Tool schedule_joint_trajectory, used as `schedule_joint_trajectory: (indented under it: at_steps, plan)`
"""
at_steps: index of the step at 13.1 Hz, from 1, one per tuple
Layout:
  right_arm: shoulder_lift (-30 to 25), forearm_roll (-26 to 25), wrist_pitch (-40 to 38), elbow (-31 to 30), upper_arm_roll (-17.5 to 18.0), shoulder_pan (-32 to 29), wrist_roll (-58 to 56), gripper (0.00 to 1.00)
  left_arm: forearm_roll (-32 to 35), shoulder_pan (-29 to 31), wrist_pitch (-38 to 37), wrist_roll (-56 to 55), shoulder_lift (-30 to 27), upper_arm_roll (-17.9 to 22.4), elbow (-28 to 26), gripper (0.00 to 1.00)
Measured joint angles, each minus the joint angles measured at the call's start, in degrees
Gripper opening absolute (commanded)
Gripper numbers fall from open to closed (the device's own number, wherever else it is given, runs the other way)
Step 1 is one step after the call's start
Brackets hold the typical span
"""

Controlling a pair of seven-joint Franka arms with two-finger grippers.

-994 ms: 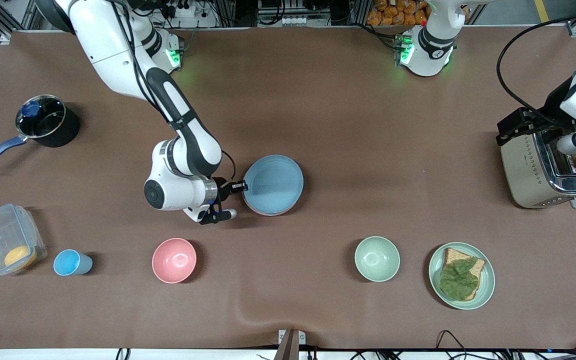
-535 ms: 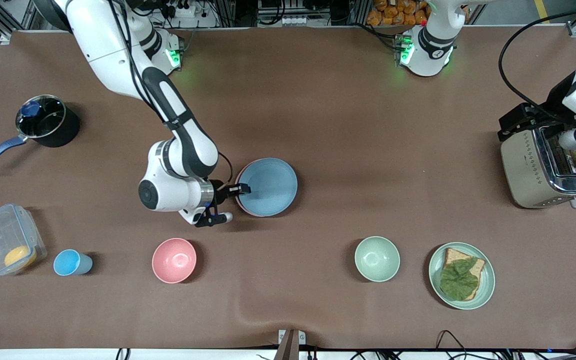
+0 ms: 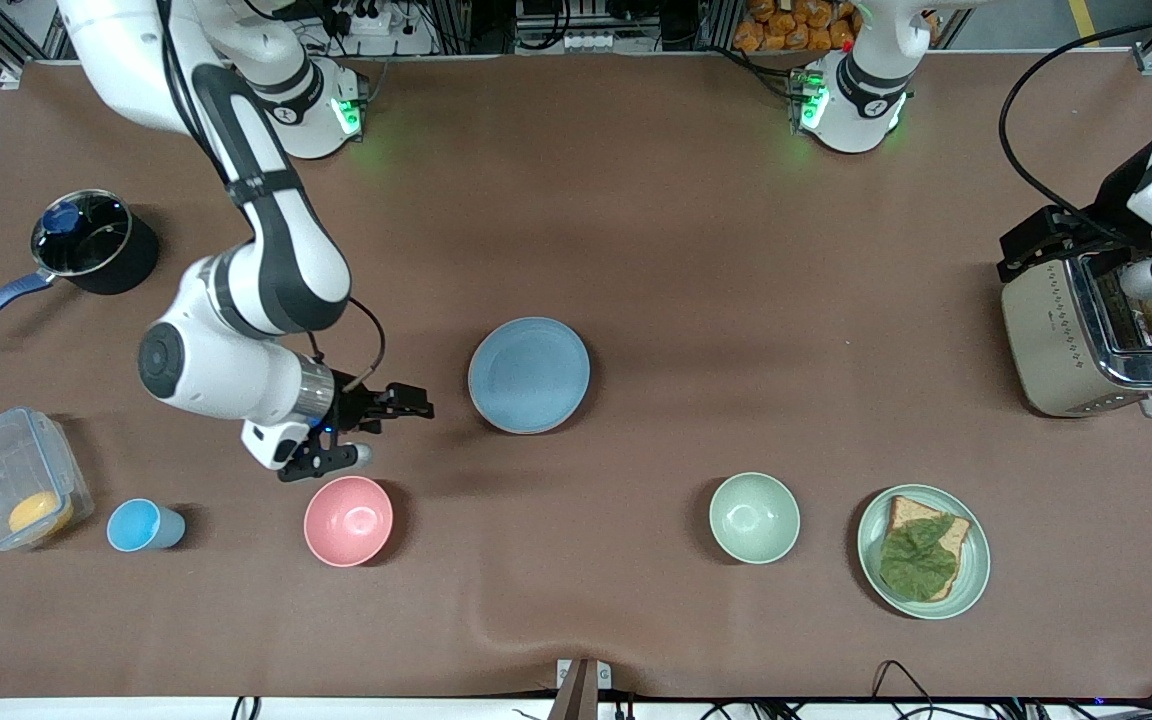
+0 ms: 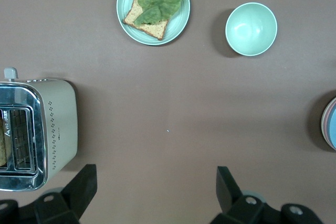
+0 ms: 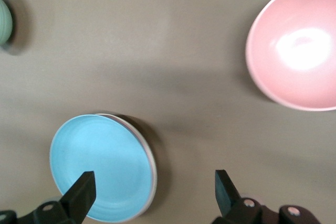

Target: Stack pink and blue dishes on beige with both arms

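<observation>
The light blue plate (image 3: 529, 374) lies on top of a stack mid-table. In the right wrist view the blue plate (image 5: 100, 166) has a pale rim (image 5: 153, 163) peeking out beneath it. The left wrist view shows a sliver of the pink plate (image 4: 326, 125) under the blue. I cannot make out the beige plate on its own. My right gripper (image 3: 384, 430) hangs open and holds nothing, over the table between the stack and the pink bowl (image 3: 348, 520). My left gripper (image 4: 156, 187) is open and holds nothing, high over bare table beside the toaster (image 4: 37, 132).
A green bowl (image 3: 754, 517) and a green plate with bread (image 3: 923, 551) sit near the front camera. The toaster (image 3: 1096, 335) stands at the left arm's end. A blue cup (image 3: 141, 525), a lidded box (image 3: 14, 480) and a pot (image 3: 91, 243) are at the right arm's end.
My right gripper let go of the blue plate's rim and drew back toward the right arm's end. The blue plate settled flat on the stack. The left arm stayed still.
</observation>
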Motion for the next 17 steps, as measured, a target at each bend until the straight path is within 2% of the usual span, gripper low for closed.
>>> schedule_joint_trajectory:
  at_steps: [4,6,8,9,12,13,17]
  plan:
    - [-2.63,-7.19,-17.29,9.40,-6.48,-0.43,-0.01,1.00,-0.04,-0.38,-0.41,0.00,-0.01,-0.20,0.02,1.00]
    - [-3.69,-13.43,-23.31,14.10,-8.18,-0.76,-0.01,1.00,-0.04,-0.51,-1.45,0.00,-0.03,-0.21,0.02,1.00]
    - [-7.32,-19.41,-27.01,16.02,-8.64,-1.00,0.07,1.00,-0.04,-0.48,-1.69,0.00,-0.06,-0.17,0.03,1.00]
    - [-10.17,-20.66,-28.78,15.60,-8.09,-1.89,0.08,1.00,-0.04,-0.48,-1.75,0.00,-0.06,-0.16,0.03,1.00]
    - [-17.24,-22.47,-30.00,13.00,-0.84,-10.73,0.07,1.00,0.03,-0.40,-2.87,0.00,-0.06,-0.11,0.02,1.00]
    - [-19.12,-22.79,-30.03,11.68,0.42,-13.08,0.04,1.00,0.14,-0.37,-3.01,0.00,-0.06,-0.04,0.01,1.00]
    - [-25.07,-23.28,-30.54,3.72,1.27,-17.58,0.02,1.00,0.21,-0.28,-3.16,0.00,-0.07,0.26,0.14,1.00]
